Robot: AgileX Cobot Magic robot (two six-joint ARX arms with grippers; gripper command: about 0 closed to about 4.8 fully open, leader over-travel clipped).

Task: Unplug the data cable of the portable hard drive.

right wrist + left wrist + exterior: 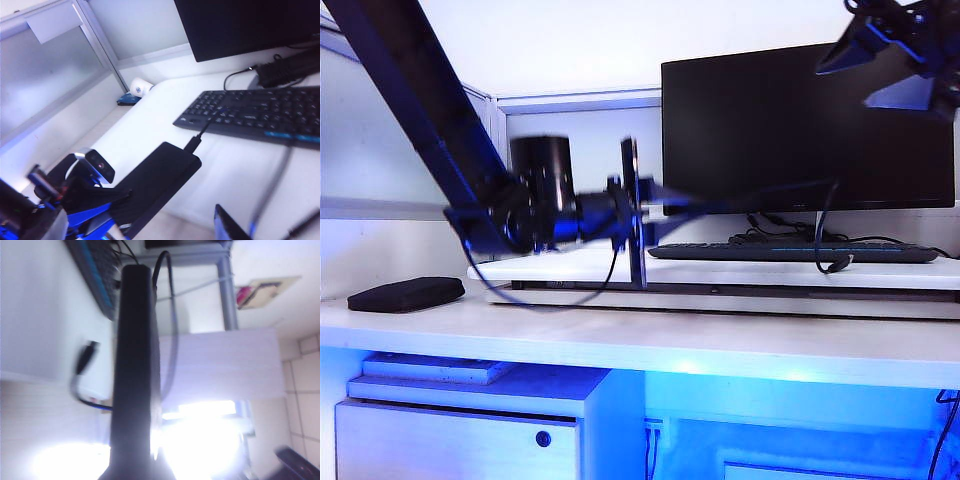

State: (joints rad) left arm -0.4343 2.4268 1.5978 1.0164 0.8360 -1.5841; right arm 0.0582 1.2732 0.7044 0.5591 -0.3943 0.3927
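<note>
Left fingers (117, 212) grip portable hard drive (157, 180) above white desk (150, 120).

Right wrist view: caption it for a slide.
Left claw holds the portable hard drive, data cable plugged in.

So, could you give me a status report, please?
Left gripper shut on portable hard drive, held flat. Right gripper open, high by monitor. Data cable plugged in.

Left arm slants down from the upper left, wrist levelled off, and the left gripper (625, 215) points sideways across the middle, fingers clamped tight on the portable hard drive (155, 182), holding it flat. Right gripper (890, 45) hangs high at the upper right, fingers spread wide, nothing between them.
</note>
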